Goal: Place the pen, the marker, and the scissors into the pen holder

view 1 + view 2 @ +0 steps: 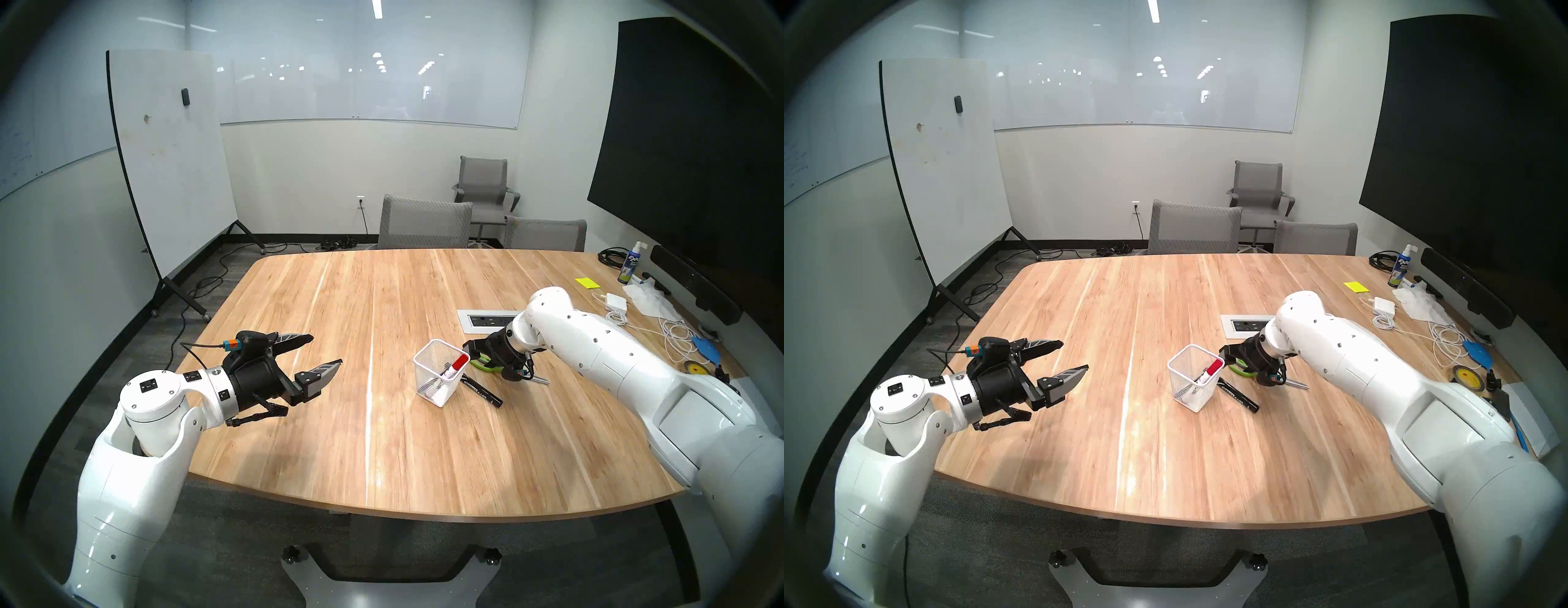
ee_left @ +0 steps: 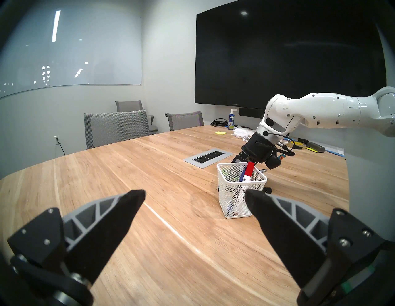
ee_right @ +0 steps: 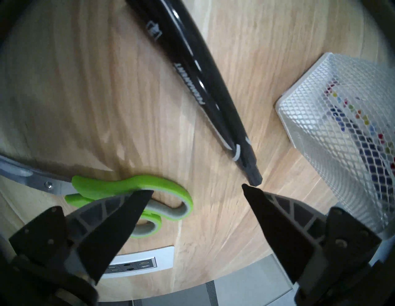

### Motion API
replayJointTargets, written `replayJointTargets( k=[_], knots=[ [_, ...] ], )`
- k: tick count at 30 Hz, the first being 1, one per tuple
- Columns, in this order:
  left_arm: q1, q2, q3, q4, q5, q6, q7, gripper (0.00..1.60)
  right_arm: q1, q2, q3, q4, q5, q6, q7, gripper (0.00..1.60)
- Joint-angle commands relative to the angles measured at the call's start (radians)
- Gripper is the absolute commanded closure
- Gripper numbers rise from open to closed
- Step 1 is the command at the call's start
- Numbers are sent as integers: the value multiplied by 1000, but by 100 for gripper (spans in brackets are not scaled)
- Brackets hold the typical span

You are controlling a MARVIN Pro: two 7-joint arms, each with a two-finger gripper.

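Right pincer (image 3: pixel 197 188) is spread wide and empty, angled down over the bench (image 1: pixel 382 424) just beside the pen holder (image 1: pixel 441 373). One fingertip (image 3: pixel 143 194) overlaps the lime-green handles of the scissors (image 3: pixel 128 190) in the right wrist view; can't tell if it touches them or hangs just above. The other tip sits right at the butt end of the black marker (image 3: pixel 198 70), contact unclear too.

My read: I'm lining up on the scissors handles, the thickest graspable part, since the blades lie flat on the wood pointing away from the holder. Nothing is between the fingers yet, so no grasp.

Holder stands upright, mid-bench, right of centre. The red-capped marker (image 1: pixel 456 366) already leans inside it, cap up above the rim, and the pen (image 2: pixel 242 175) with its blue cap sits alongside in the left wrist view. So two items look done, scissors and black marker remain. The black marker lies flat close against the holder's right side, between holder and scissors, and it crowds my approach.

Left pincer (image 1: pixel 316 354) is also fully released, holding nothing, parked above the bench's left edge, pointing roughly level toward the holder, well apart from everything. Looks deliberately out of the way while the right arm works
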Motion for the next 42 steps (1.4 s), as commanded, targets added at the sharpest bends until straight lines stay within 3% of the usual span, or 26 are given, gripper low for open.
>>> replayJointTargets(
  k=[1, 31, 32, 33, 34, 36, 38, 39, 42],
  knots=[
    [-1, 2, -1, -15, 1, 0, 0, 0, 21, -3, -29, 14, -28, -2, -14, 0],
    [-1, 2, -1, -15, 1, 0, 0, 0, 61, -53, -72, 122, -105, 21, -83, 0],
    [-1, 2, -1, -15, 1, 0, 0, 0, 62, -54, -74, 127, -107, 24, -89, 10],
    [-1, 2, -1, -15, 1, 0, 0, 0, 64, -56, -75, 134, -111, 27, -96, 70],
    [-1, 2, -1, -15, 1, 0, 0, 0, 64, -57, -75, 136, -113, 28, -98, 90],
    [-1, 2, -1, -15, 1, 0, 0, 0, 64, -57, -73, 135, -113, 28, -99, 99],
    [-1, 2, -1, -15, 1, 0, 0, 0, 63, -55, -73, 131, -117, 31, -103, 130],
    [-1, 2, -1, -15, 1, 0, 0, 0, 63, -54, -72, 130, -118, 33, -105, 159],
    [-1, 2, -1, -15, 1, 0, 0, 0, 64, -55, -70, 131, -120, 32, -107, 160]
  ],
)
